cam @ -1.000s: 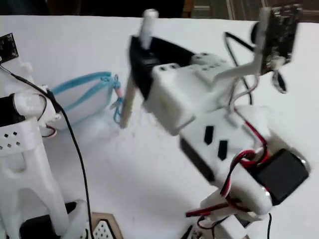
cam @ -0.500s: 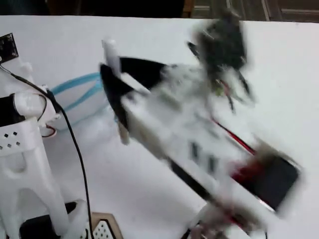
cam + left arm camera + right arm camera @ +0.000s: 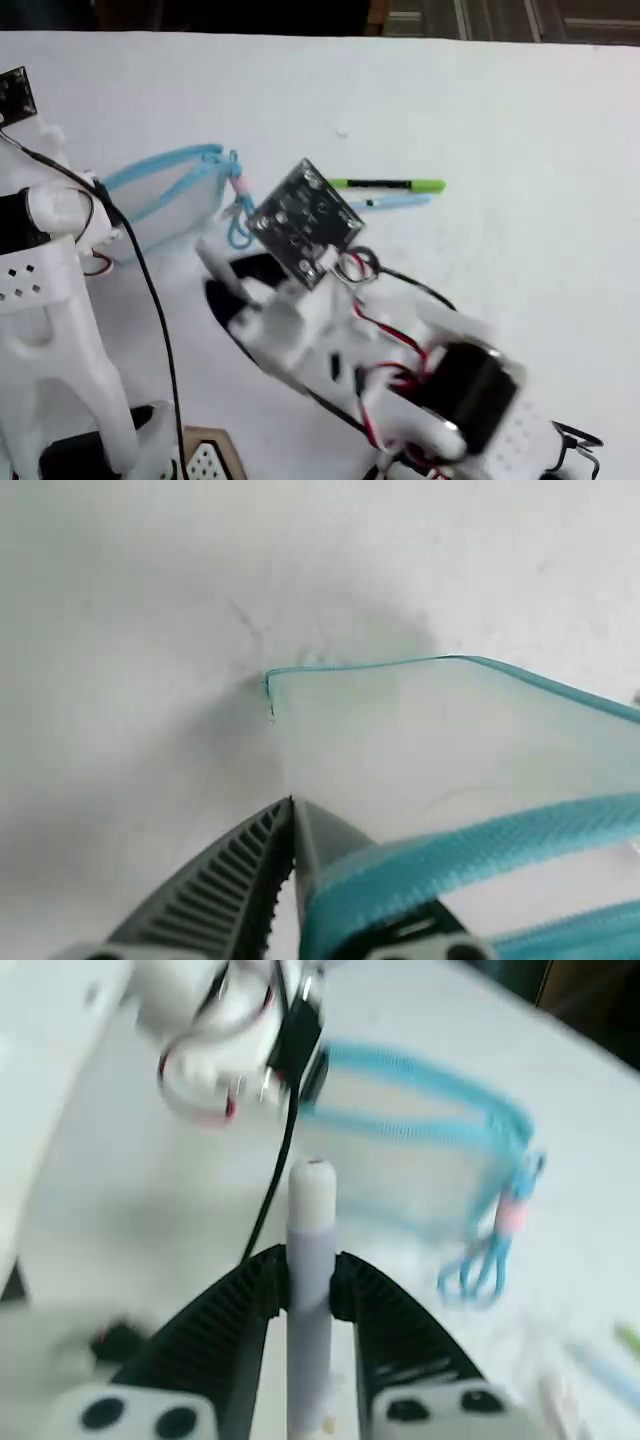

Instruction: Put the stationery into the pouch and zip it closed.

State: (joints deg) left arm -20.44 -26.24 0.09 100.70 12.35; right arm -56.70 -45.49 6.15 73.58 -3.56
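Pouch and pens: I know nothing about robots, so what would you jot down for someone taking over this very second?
Left hand: shut on the pouch at its edge.
Right hand: shut on a pale pen, upright, not yet at the pouch.
Green pen and blue pen lie side by side on the table.
Done: one pen picked up; pouch looks unzipped.
Left: put all the stationery in, then zip.

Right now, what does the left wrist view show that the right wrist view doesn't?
Left wrist view adds: the left gripper clamped on the pouch at its zip edge. Right wrist view adds: the right gripper holding a pen, the other arm, and the pull loop. Shared: the pouch on the white table.
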